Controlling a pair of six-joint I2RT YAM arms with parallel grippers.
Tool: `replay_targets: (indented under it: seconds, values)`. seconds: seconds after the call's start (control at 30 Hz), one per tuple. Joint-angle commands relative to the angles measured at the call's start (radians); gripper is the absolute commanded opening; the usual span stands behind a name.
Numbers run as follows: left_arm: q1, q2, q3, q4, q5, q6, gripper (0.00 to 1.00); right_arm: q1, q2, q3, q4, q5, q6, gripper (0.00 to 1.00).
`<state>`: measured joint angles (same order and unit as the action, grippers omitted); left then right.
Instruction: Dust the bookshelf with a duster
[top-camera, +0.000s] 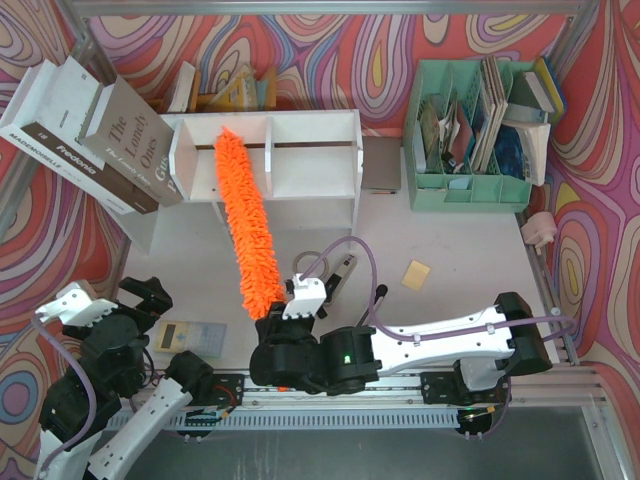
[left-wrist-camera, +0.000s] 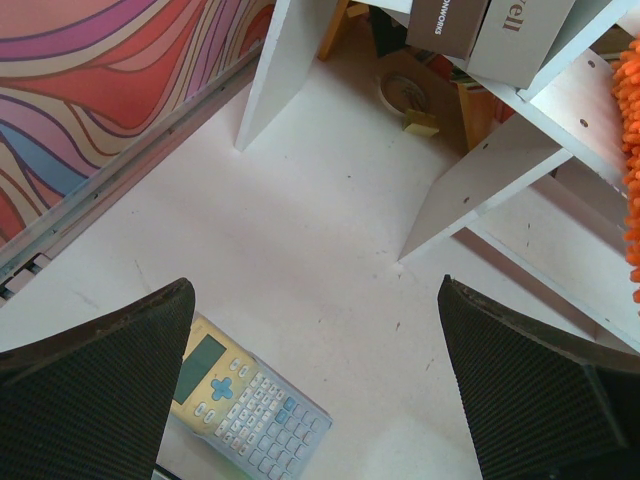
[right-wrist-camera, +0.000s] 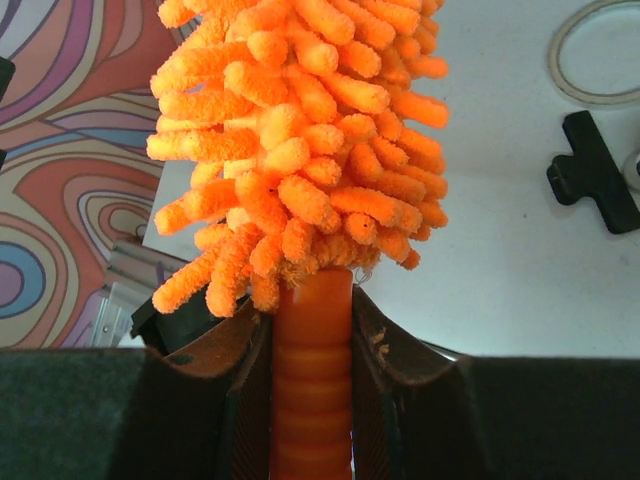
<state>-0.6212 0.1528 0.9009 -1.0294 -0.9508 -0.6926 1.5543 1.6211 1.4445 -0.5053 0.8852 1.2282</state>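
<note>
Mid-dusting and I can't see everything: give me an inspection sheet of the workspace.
Surface: white table, faint scuff marks.
Job's things: orange duster reaches across the white bookshelf, over its left bay.
Clutter: calculator, yellow note, leaning books, green file organizer.
Grippers: left gripper, jaws open, empty; right gripper, jaws shut on duster handle.
Cables: purple tube loops above the right wrist.
Surroundings: swirl-patterned walls.
</note>
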Motion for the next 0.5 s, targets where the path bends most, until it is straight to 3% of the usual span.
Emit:
replay_targets:
  seconds: [0.0, 0.27, 0.47]
  values:
    - [-0.005, 0.015, -0.010, -0.004, -0.010, -0.001, 0.98, 0.003, -0.070, -0.015, -0.092, 0.127, 0.102, 0.00]
    - [-0.005, 0.018, -0.010, -0.008, -0.011, -0.002, 0.98, 0.003, 0.011, 0.027, 0.075, 0.002, -0.125, 0.00]
    - [-0.005, 0.018, -0.010, -0.008, -0.013, -0.002, 0.98, 0.003, 0.045, 0.051, 0.134, -0.062, -0.190, 0.00]
